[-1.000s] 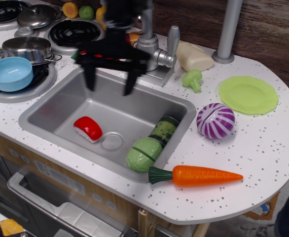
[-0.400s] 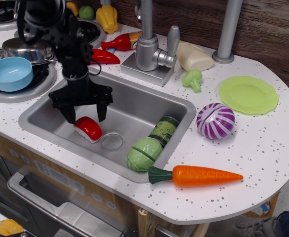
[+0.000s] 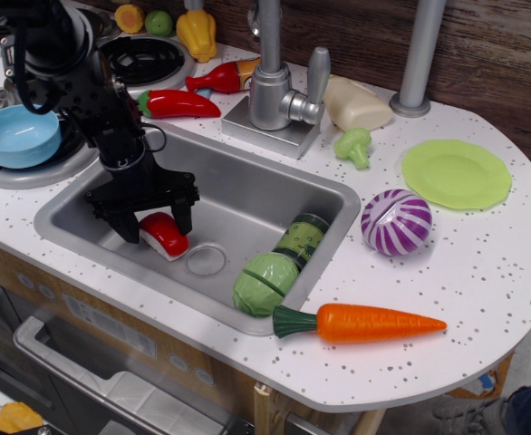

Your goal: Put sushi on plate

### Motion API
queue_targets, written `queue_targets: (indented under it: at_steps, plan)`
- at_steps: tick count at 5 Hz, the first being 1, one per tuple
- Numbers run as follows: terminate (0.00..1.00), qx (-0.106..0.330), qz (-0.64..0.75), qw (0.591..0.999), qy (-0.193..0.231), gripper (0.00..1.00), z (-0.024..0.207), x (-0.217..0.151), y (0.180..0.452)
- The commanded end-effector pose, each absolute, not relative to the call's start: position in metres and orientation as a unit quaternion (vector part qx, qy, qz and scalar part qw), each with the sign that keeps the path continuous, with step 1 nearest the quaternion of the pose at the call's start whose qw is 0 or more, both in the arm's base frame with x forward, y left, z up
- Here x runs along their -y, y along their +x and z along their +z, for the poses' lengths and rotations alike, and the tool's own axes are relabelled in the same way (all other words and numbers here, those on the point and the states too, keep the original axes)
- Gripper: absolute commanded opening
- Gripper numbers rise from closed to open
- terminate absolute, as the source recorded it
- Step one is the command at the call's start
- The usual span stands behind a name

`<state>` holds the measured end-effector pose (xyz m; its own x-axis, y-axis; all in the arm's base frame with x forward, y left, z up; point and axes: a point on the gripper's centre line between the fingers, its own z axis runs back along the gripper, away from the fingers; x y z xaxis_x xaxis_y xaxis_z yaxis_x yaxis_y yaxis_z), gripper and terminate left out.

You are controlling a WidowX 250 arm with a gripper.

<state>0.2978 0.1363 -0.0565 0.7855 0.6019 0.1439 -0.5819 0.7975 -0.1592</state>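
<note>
White speckled toy-kitchen counter [image 3: 483,272] with a dark wood-plank wall behind it, and a grey metal sink basin [image 3: 247,204] sunk into the middle, so that's the setup. Progress-wise, I'd say this is early: the small oblong sushi piece with the glossy red top on a white base [image 3: 166,236] is sitting on the sink floor near the drain ring, and the flat round lime-green plate [image 3: 456,173] is way over on the far right of the counter with nothing on it. The black robot gripper [image 3: 144,220] is down in the sink with its fingers spread apart, straddling the sushi's left end; it doesn't look clamped on anything yet. So the grab, lift, carry across and drop are all left, as far as I can judge. Other clutter: a purple striped cabbage [image 3: 396,222] and an orange carrot [image 3: 361,323] on the counter, plus a light blue bowl [image 3: 16,136] on the stove side.
</note>
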Motion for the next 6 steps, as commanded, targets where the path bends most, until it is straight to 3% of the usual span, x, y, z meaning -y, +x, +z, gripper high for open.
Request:
queue_targets:
  at_steps: [1,2,3,5,6]
  plan:
    - [0.0,0.079,0.316,0.944,-0.06,0.0,-0.063,-0.14,0.303]
    - [0.0,0.076,0.315,0.945,-0.055,0.0,-0.06,-0.136,0.303]
    - [0.0,0.069,0.309,0.948,-0.018,0.0,-0.033,-0.123,0.3]
    - [0.0,0.08,0.106,0.988,0.074,0.0,0.053,-0.073,0.284]
    - [0.0,0.043,-0.018,0.998,0.044,0.0,0.079,-0.044,0.29]
